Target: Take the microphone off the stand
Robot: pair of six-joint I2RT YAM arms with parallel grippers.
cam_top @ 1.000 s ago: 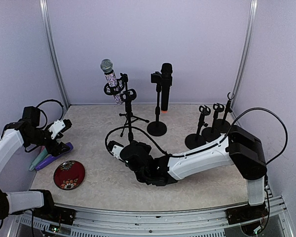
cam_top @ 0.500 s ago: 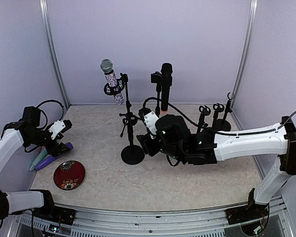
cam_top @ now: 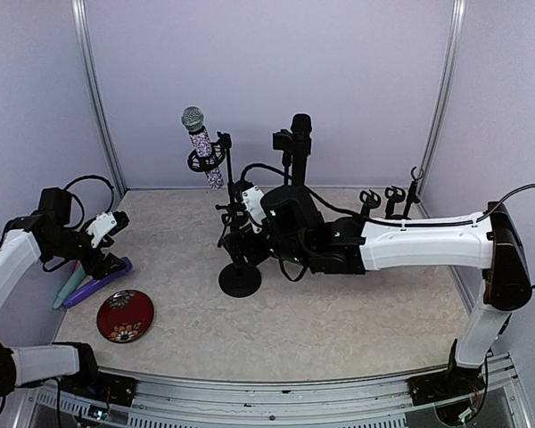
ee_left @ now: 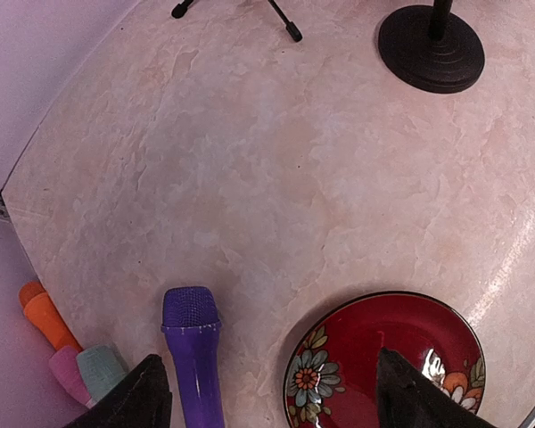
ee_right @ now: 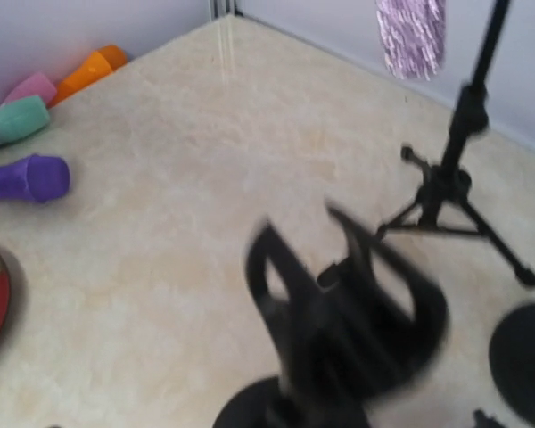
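Sparkly microphone (cam_top: 199, 141) sits clipped in its tripod stand (cam_top: 226, 169), upper centre, not yet lifted. Right claw (cam_top: 236, 227) hovers beside an empty clip stand (cam_top: 240, 280), presumably repositioning; it is open, not clenched. Left claw (ee_left: 269, 370) is released, idle over the bench (ee_left: 276, 178).

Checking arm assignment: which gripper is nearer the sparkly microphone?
Right. The right gripper is lower, right of the sparkly microphone, at the round-base stand; the left gripper is far left, above the purple microphone.

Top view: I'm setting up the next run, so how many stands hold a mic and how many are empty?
Stands with a mic: 2
Empty stands: 4
Total: 6 stands
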